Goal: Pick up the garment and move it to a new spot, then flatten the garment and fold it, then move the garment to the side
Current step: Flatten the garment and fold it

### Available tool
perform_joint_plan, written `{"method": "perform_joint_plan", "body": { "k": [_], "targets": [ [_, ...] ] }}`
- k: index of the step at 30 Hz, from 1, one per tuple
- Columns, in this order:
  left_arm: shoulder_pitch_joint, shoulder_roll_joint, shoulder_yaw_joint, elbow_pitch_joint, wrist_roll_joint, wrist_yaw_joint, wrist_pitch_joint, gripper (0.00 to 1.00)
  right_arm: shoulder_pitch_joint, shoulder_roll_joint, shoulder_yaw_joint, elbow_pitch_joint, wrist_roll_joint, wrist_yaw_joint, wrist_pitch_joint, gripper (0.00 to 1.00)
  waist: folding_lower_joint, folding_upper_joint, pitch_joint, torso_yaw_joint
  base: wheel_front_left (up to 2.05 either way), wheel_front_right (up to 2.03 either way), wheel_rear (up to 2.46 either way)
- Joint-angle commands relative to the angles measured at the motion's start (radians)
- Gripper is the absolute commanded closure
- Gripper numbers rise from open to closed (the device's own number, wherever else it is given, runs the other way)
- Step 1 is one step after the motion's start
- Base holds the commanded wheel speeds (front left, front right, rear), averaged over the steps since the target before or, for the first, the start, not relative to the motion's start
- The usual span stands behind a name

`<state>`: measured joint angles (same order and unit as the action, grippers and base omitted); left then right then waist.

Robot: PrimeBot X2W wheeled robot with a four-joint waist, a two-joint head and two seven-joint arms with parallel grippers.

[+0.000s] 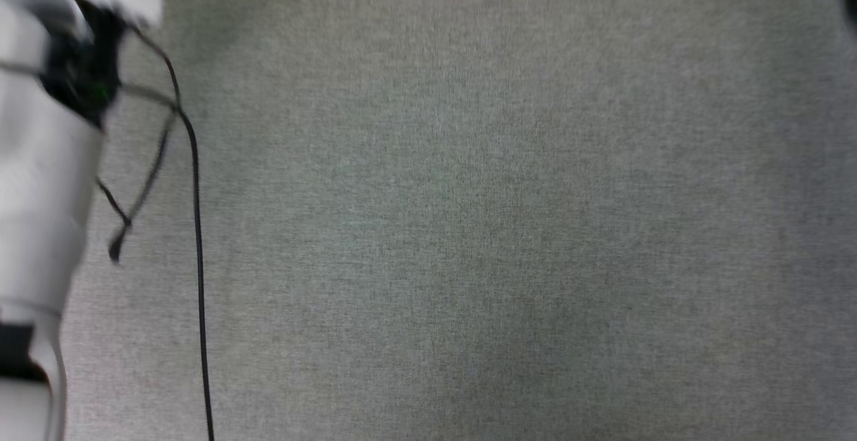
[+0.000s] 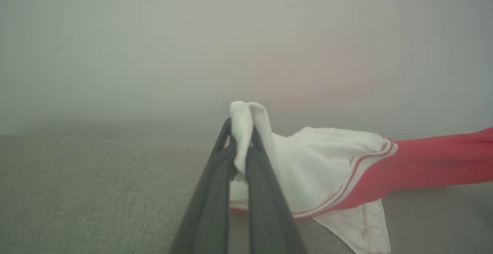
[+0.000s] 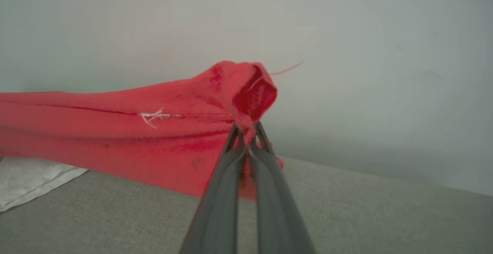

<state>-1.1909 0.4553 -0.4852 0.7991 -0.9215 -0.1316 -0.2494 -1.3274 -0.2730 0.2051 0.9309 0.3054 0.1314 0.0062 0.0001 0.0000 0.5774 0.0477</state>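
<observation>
Low in the centre of the left wrist view, the left end effector [image 2: 241, 132] is clamped on a white sleeve corner of the garment [image 2: 339, 161], whose red body trails off to the right edge. In the right wrist view, the right end effector [image 3: 246, 128] pinches a red corner. Held apart this way, the shirt seems to be stretched out for laying flat on the grey bench [image 2: 96, 192] beneath, with a pale wall [image 2: 154, 53] behind.

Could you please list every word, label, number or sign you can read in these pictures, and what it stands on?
None can be read.
The garment shows plain red cloth, a white sleeve and striped trim; no lettering is on the parts seen.
The grey surface and the black cable bear no marks.
</observation>
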Motion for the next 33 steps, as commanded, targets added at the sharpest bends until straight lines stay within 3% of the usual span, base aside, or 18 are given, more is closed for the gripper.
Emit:
{"method": "perform_joint_plan", "body": {
  "k": [1, 7, 18, 23, 33],
  "targets": [
    [0.071, 0.009, -0.018, -0.021, -0.012, 0.002, -0.01, 1.0, 0.075, -0.012, 0.012, -0.008, 0.026, -0.001, -0.018, 1.0, -0.0001, 0.0, -0.054, 0.003, 0.0, 0.0, 0.0],
    [0.275, 0.029, -0.033, -0.103, 0.014, 0.002, -0.017, 1.0, 0.298, -0.025, 0.049, -0.055, 0.09, -0.001, -0.048, 1.0, -0.0001, 0.0, -0.152, 0.002, 0.0, 0.0, 0.0],
    [0.784, -0.019, 0.143, -0.346, 0.135, 0.05, -0.018, 1.0, 0.712, -0.071, 0.054, -0.233, 0.156, -0.001, -0.023, 1.0, -0.0001, 0.0, -0.348, -0.012, 0.0, 0.0, 0.0],
    [0.981, -0.037, 0.169, -0.438, 0.148, 0.09, -0.018, 1.0, 0.906, -0.081, -0.009, -0.341, 0.138, -0.002, 0.017, 1.0, -0.0001, 0.0, -0.428, -0.01, 0.0, 0.0, 0.0],
    [1.263, -0.053, 0.167, -0.609, 0.125, 0.176, 0.02, 1.0, 1.283, -0.001, -0.181, -0.625, 0.069, -0.002, 0.132, 1.0, -0.0001, 0.0, -0.543, 0.001, 0.0, 0.0, 0.0]
  ]
}}
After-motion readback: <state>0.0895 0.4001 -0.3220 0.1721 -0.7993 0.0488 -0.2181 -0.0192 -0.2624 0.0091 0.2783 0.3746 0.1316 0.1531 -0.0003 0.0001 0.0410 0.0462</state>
